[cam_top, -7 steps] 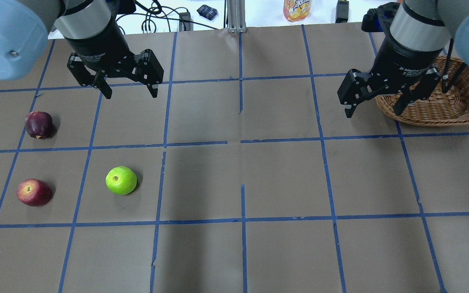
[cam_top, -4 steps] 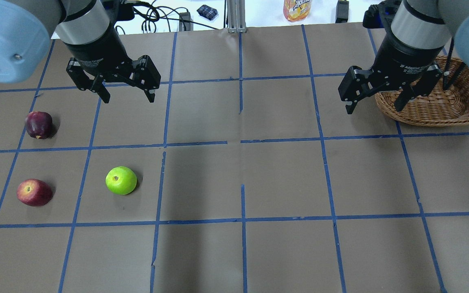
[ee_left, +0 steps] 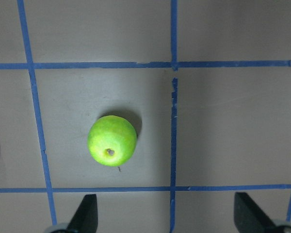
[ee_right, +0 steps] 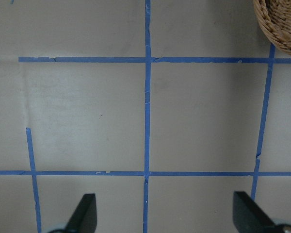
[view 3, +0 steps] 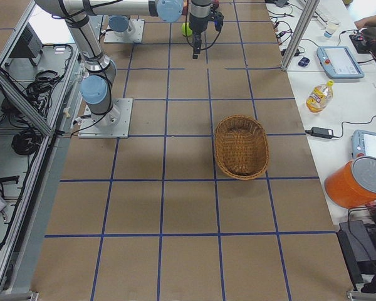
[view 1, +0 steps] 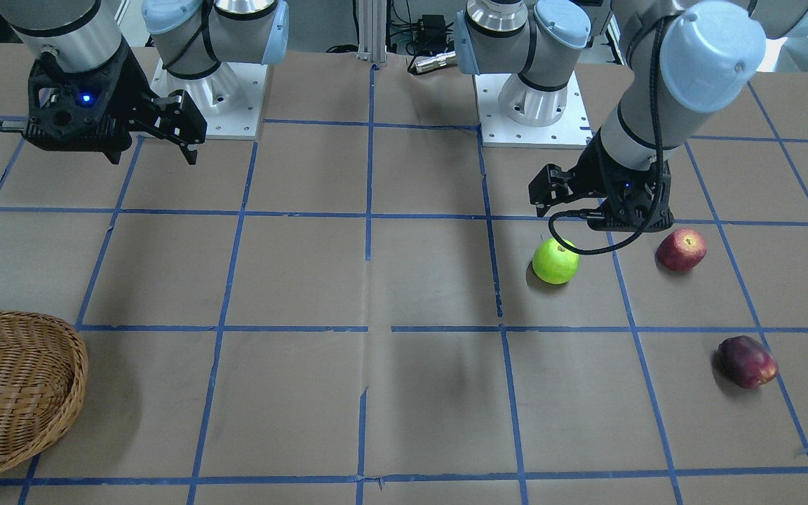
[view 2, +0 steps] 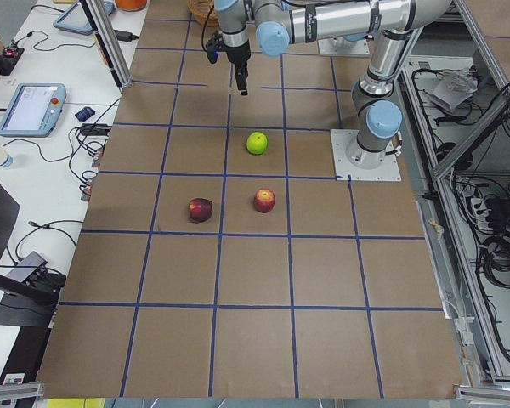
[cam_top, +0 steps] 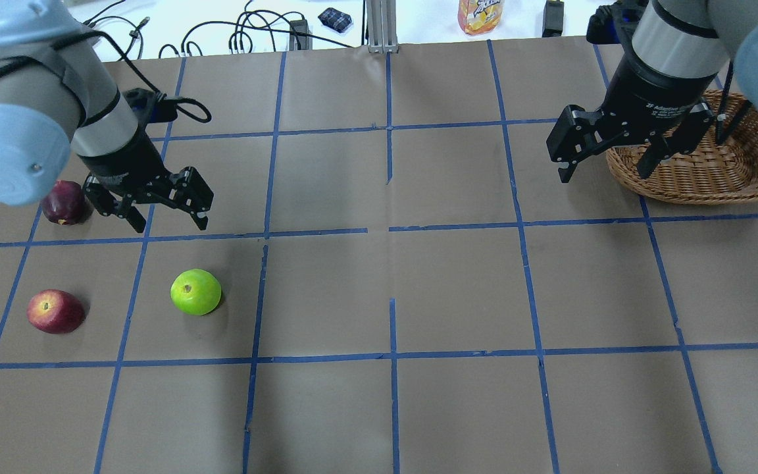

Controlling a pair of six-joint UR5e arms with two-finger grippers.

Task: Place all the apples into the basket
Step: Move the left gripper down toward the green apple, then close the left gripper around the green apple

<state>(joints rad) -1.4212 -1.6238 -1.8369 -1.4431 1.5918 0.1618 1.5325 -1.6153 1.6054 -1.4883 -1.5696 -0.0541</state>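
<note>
Three apples lie on the table's left side: a lime-green one [cam_top: 195, 291] [view 1: 555, 261] [ee_left: 112, 141], a red one [cam_top: 55, 311] [view 1: 682, 250], and a maroon one [cam_top: 63, 202] [view 1: 748, 361]. My left gripper [cam_top: 170, 224] [ee_left: 167, 213] hangs open above the table, just right of the maroon apple and beyond the green one, holding nothing. The wicker basket [cam_top: 695, 194] [view 1: 74, 379] [view 3: 241, 147] sits at the far right with nothing visible inside. Open and holding nothing, my right gripper [cam_top: 604, 174] [ee_right: 166, 213] hovers high above the table, to the near side and left of the basket.
Brown paper with a blue tape grid covers the table [cam_top: 392, 289]. Beyond the far edge lie cables, a bottle [cam_top: 481, 14] and small devices. Both arm bases [view 1: 530, 105] are bolted at the robot's side.
My left arm has swung from the far row down and toward the near side, now still high above the table and closer to the green apple. The right gripper barely moved.
</note>
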